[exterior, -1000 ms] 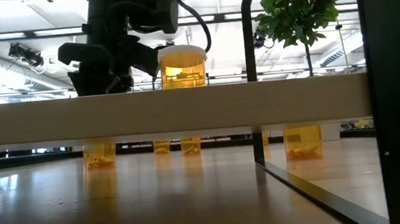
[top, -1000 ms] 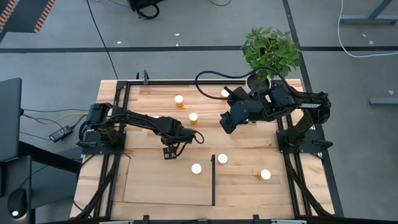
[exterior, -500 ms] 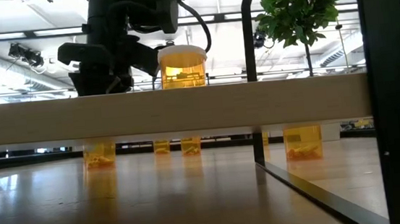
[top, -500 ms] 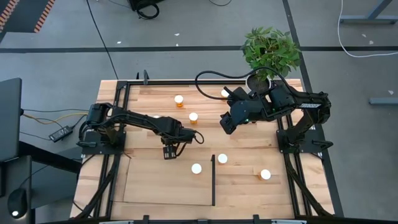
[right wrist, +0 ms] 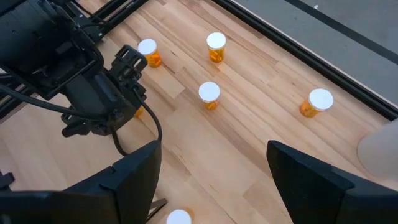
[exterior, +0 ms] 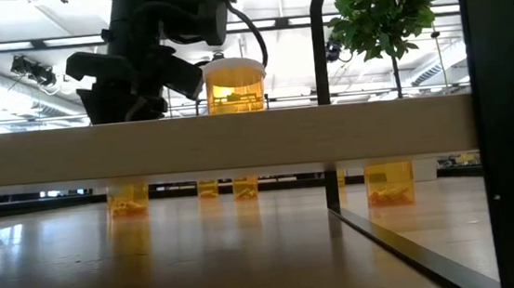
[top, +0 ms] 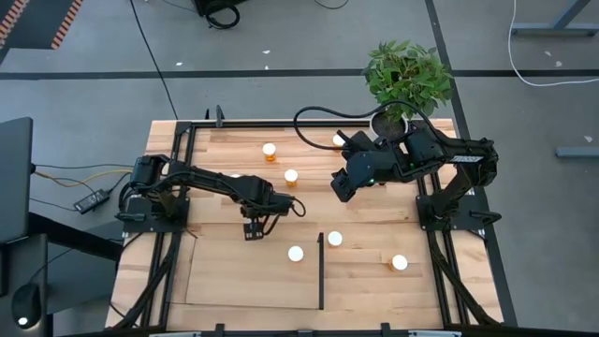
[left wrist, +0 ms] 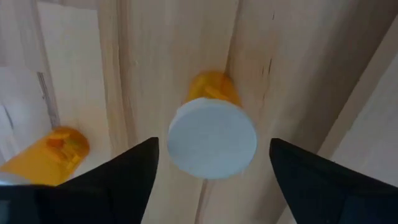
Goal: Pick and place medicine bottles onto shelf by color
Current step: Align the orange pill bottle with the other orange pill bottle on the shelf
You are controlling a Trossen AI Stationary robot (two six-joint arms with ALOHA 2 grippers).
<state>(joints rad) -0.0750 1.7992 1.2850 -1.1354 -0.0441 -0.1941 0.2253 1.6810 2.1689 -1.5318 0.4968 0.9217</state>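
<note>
Lining up over a bottle cap

Our left gripper [left wrist: 211, 180] hangs spread wide above an upright medicine bottle [left wrist: 212, 138] on the tabletop [top: 225, 140], beside the shelf [top: 243, 276]. We judge it best to descend straight, keep the cap centred between the fingers, then pinch the bottle's body. Our right gripper [right wrist: 211, 186], also spread, waits above the tabletop's middle.

bottles [right wrist: 209, 96]: orange, white caps | shelf [top: 243, 271]: pale wood | claw [left wrist: 211, 171]: black
</note>
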